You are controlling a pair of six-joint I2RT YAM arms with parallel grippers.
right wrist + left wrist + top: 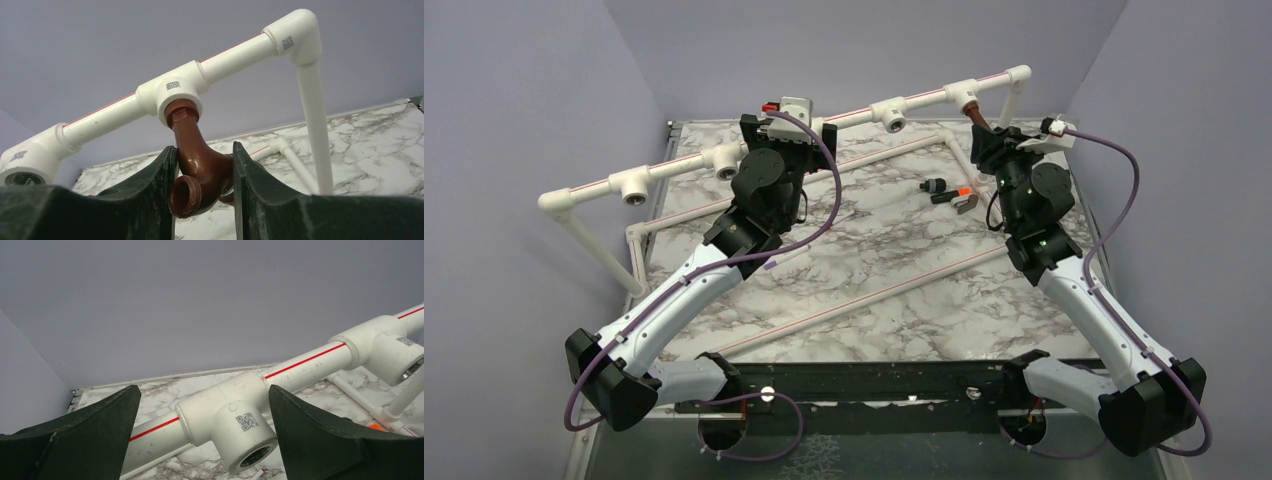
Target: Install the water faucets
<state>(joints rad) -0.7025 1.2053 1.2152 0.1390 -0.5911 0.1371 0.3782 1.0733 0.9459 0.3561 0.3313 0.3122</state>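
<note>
The copper-brown faucet [197, 155] is up on the raised white pipe [235, 47]. Its top end is seated in the mouth of the tee fitting [175, 92], the one just beside the elbow [295, 35] at the right end of the run. From there the body hangs down, bends, and turns its threaded open end toward the wrist camera.

The right gripper [204, 147] is right on it, jaws narrow, one dark finger close against each side of the bent body. From here you cannot tell whether they are pinching it or just flanking it. In the overhead view the faucet [973, 108] pokes out just above that wrist at the back right of the frame.

Further left along the pipe, the left gripper [202, 387] has its jaws spread wide and holds nothing. A second tee [230, 420] shows between its fingers, mouth open and threaded, apart from both pads.

Below it all is the marble-pattern table [874, 250]. A few loose parts [949, 190] lie on it near the right arm: a dark piece with an orange bit and a small bent metal piece. They are too small to name.
</note>
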